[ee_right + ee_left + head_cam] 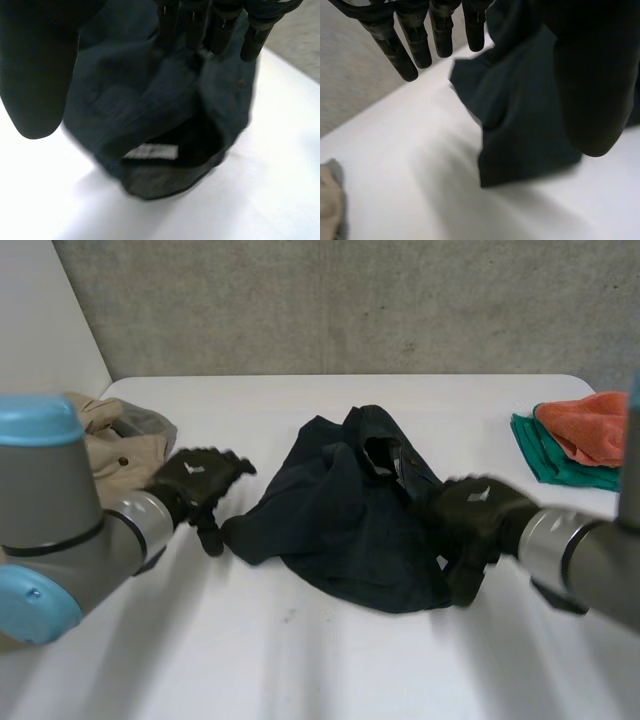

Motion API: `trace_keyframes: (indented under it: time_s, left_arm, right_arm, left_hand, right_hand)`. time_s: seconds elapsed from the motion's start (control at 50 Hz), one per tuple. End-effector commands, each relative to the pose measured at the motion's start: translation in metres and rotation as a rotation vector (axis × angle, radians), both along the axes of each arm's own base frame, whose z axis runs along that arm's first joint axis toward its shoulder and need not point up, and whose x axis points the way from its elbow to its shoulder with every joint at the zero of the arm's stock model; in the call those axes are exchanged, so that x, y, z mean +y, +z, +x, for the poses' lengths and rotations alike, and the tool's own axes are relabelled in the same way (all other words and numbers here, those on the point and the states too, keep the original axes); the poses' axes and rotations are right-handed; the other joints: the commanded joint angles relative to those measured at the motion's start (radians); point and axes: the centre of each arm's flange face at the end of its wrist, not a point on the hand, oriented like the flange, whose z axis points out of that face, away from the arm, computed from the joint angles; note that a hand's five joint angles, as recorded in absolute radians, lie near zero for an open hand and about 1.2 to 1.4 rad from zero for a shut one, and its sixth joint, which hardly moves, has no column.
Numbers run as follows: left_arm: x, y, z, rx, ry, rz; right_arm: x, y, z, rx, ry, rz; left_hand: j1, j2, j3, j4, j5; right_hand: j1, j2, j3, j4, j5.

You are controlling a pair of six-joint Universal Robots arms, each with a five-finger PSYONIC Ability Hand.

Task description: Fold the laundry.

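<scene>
Navy garment (340, 525) lies crumpled at the middle of the bench (300, 670). Judged soft, limp and light. My left hand (195, 480) hovers released at its left edge. My right hand (478, 512) is over its right side, fingers straight, holding nothing. Recommended hold: the firmer waistband (165, 175) beside the label (150, 151).

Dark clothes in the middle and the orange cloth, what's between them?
In the head view, bare white table lies beside the dark clothes, then a green cloth peeks out from under the orange cloth.
</scene>
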Motion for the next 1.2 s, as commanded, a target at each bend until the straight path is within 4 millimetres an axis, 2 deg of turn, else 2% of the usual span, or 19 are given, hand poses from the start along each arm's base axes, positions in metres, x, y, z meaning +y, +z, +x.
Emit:
trace_keyframes:
  time_s: [0.02, 0.24, 0.3, 0.32, 0.34, 0.4, 0.46, 0.48, 0.56, 0.66, 0.74, 0.86, 0.94, 0.98, 1.02, 1.04, 1.1, 1.12, 1.2]
  left_arm:
    - [-0.007, -0.038, -0.013, -0.045, -0.049, 0.042]
    - [-0.014, -0.058, -0.039, -0.045, -0.102, 0.027]
    - [-0.013, -0.059, -0.046, -0.058, -0.115, 0.014]
    - [-0.013, -0.057, -0.047, -0.066, -0.111, 0.001]
    - [-0.013, -0.056, -0.047, -0.072, -0.105, -0.008]
    - [-0.013, -0.036, -0.045, -0.087, -0.067, -0.068]
    - [-0.012, 0.003, -0.039, -0.059, -0.007, -0.161]
    - [-0.011, 0.014, -0.037, -0.047, 0.006, -0.186]
    - [0.004, 0.101, -0.026, 0.090, 0.037, -0.380]
    - [0.020, 0.155, -0.021, 0.176, 0.005, -0.485]
    - [0.020, 0.152, -0.019, 0.137, -0.012, -0.407]
    - [-0.001, 0.110, -0.027, 0.038, -0.009, -0.226]
    - [-0.026, 0.085, -0.038, 0.004, -0.013, -0.197]
    - [-0.046, 0.089, -0.047, 0.022, -0.013, -0.273]
    - [-0.062, 0.103, -0.053, 0.065, -0.009, -0.370]
    - [-0.073, 0.130, -0.058, 0.130, 0.001, -0.502]
    - [-0.081, 0.181, -0.062, 0.252, 0.007, -0.725]
    - [-0.083, 0.212, -0.060, 0.342, 0.016, -0.864]
    - [-0.075, 0.270, -0.048, 0.579, 0.033, -1.119]
  right_arm:
    - [0.009, -0.044, 0.014, 0.046, 0.022, -0.075]
    - [-0.004, -0.080, 0.026, 0.059, -0.004, -0.175]
    - [-0.012, -0.082, 0.027, 0.046, -0.009, -0.201]
    - [-0.013, -0.082, 0.027, 0.040, -0.008, -0.210]
    - [-0.014, -0.081, 0.027, 0.039, -0.008, -0.213]
    - [-0.012, -0.072, 0.026, 0.025, -0.007, -0.221]
    - [-0.013, -0.034, 0.022, -0.028, -0.020, -0.306]
    - [-0.016, -0.008, 0.017, -0.064, -0.038, -0.365]
    - [-0.029, 0.051, 0.002, -0.123, -0.073, -0.473]
    - [-0.034, 0.099, -0.022, -0.099, -0.116, -0.422]
    - [-0.030, 0.102, -0.028, -0.051, -0.094, -0.253]
    - [-0.036, 0.084, -0.012, -0.001, 0.004, -0.156]
    - [-0.058, 0.070, 0.010, -0.009, 0.018, -0.226]
    - [-0.079, 0.075, 0.024, -0.072, -0.018, -0.344]
    - [-0.097, 0.086, 0.031, -0.142, -0.059, -0.448]
    - [-0.113, 0.102, 0.036, -0.226, -0.099, -0.563]
    - [-0.131, 0.136, 0.041, -0.369, -0.149, -0.757]
    - [-0.138, 0.160, 0.040, -0.469, -0.177, -0.883]
    - [-0.135, 0.217, 0.027, -0.693, -0.224, -1.153]
  left_hand:
    - [0.107, 0.093, 0.097, 0.089, 0.088]
    - [0.430, 0.415, 0.419, 0.412, 0.411]
    - [0.787, 0.772, 0.776, 0.769, 0.768]
    - [1.027, 1.012, 1.016, 1.009, 1.008]
    - [1.151, 1.137, 1.141, 1.133, 1.133]
    - [1.164, 1.149, 1.153, 1.146, 1.145]
    - [1.164, 1.149, 1.153, 1.146, 1.145]
    - [1.164, 1.149, 1.153, 1.146, 1.145]
    - [1.164, 1.149, 1.153, 1.146, 1.145]
    - [1.164, 1.149, 1.153, 1.146, 1.145]
    - [1.164, 1.149, 1.153, 1.146, 1.145]
    - [1.164, 1.149, 1.153, 1.146, 1.145]
    - [1.164, 1.149, 1.153, 1.146, 1.145]
    - [1.164, 1.149, 1.153, 1.146, 1.145]
    - [1.164, 1.149, 1.153, 1.146, 1.145]
    - [1.164, 1.149, 1.153, 1.146, 1.145]
    - [1.164, 1.149, 1.153, 1.146, 1.145]
    - [1.164, 1.149, 1.153, 1.146, 1.145]
    - [1.164, 1.149, 1.153, 1.146, 1.145]
  right_hand:
    - [0.136, 0.139, 0.122, 0.136, 0.115]
    - [0.294, 0.298, 0.281, 0.294, 0.273]
    - [0.698, 0.702, 0.685, 0.698, 0.677]
    - [1.071, 1.075, 1.058, 1.072, 1.051]
    - [1.168, 1.172, 1.155, 1.169, 1.148]
    - [1.169, 1.173, 1.156, 1.170, 1.149]
    - [1.169, 1.173, 1.156, 1.170, 1.149]
    - [1.169, 1.173, 1.156, 1.170, 1.149]
    - [1.169, 1.173, 1.156, 1.170, 1.149]
    - [1.169, 1.173, 1.156, 1.170, 1.149]
    - [1.169, 1.173, 1.156, 1.170, 1.149]
    - [1.169, 1.173, 1.156, 1.170, 1.149]
    - [1.169, 1.173, 1.156, 1.170, 1.149]
    - [1.169, 1.173, 1.156, 1.170, 1.149]
    - [1.169, 1.173, 1.156, 1.170, 1.149]
    - [1.169, 1.173, 1.156, 1.170, 1.149]
    - [1.169, 1.173, 1.156, 1.170, 1.149]
    - [1.169, 1.173, 1.156, 1.170, 1.149]
    - [1.169, 1.173, 1.156, 1.170, 1.149]
